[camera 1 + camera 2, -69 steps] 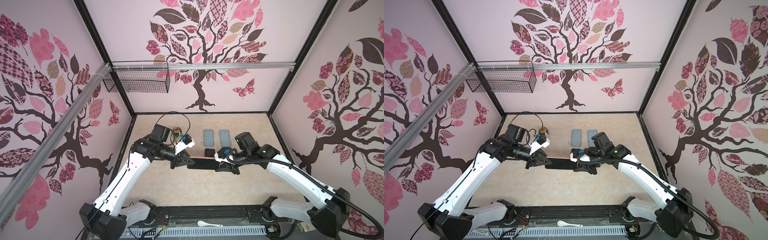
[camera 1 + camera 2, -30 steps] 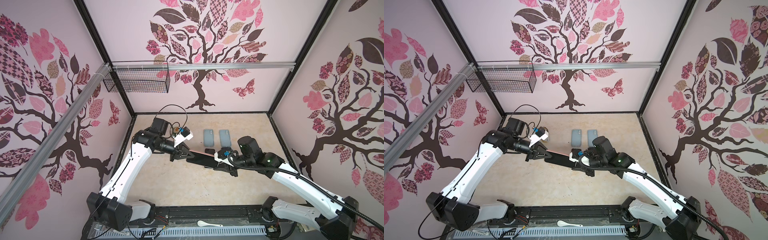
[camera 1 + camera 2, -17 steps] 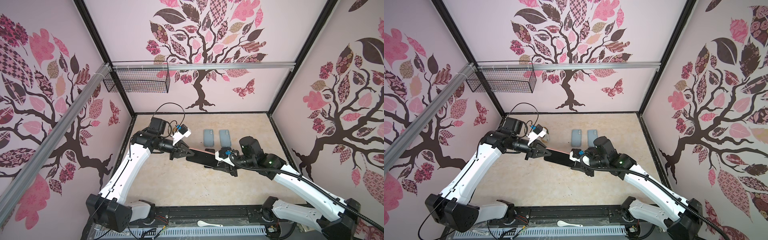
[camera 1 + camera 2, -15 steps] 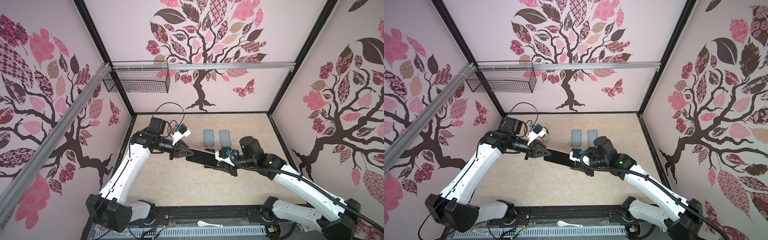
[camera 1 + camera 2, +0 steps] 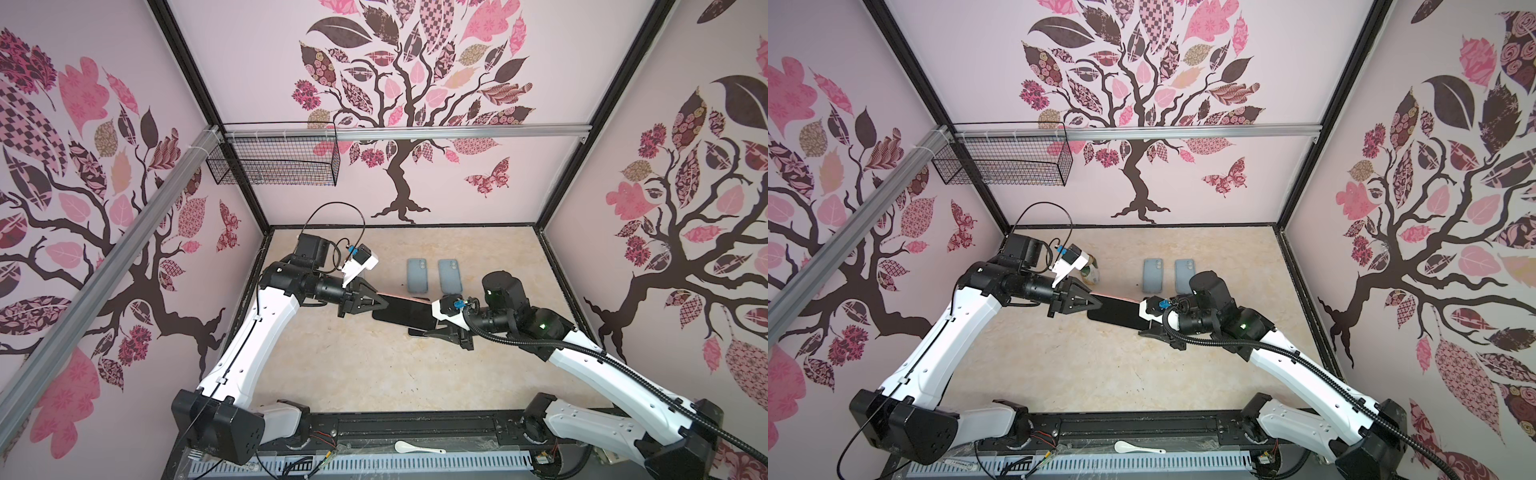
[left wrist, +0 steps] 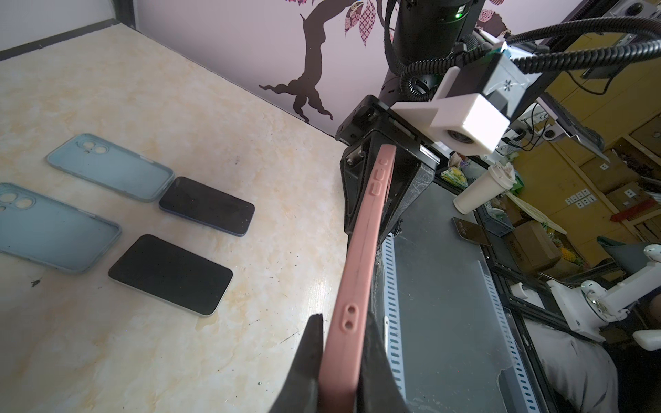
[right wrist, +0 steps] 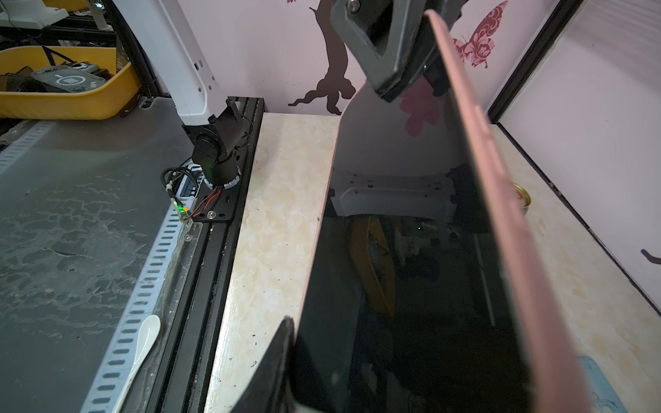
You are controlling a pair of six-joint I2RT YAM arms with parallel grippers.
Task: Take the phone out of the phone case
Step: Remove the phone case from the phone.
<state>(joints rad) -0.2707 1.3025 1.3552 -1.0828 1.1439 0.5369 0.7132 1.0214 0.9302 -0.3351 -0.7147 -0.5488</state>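
A phone (image 5: 401, 313) in a pink phone case (image 6: 361, 243) hangs above the middle of the table, seen in both top views, with its dark screen (image 7: 393, 286) still seated in the case. My left gripper (image 5: 384, 305) is shut on the case's left end, one finger on each face (image 6: 343, 318). My right gripper (image 5: 432, 322) straddles the other end (image 6: 384, 186) with its jaws a little apart, a thin dark gap beside the case. In the right wrist view only one of its fingers (image 7: 279, 354) shows, next to the screen's edge.
Two empty pale blue cases (image 5: 417, 275) (image 5: 450, 275) lie at the back of the table, each with a bare dark phone (image 6: 206, 205) (image 6: 170, 273) in front of it. A small jar (image 5: 1092, 274) stands behind my left gripper. A wire basket (image 5: 274, 166) hangs on the back wall. A white spoon (image 5: 417, 448) lies on the front rail.
My left arm has drawn back, and the phone now slants from back left to front right. The right gripper's jaws have eased apart slightly.
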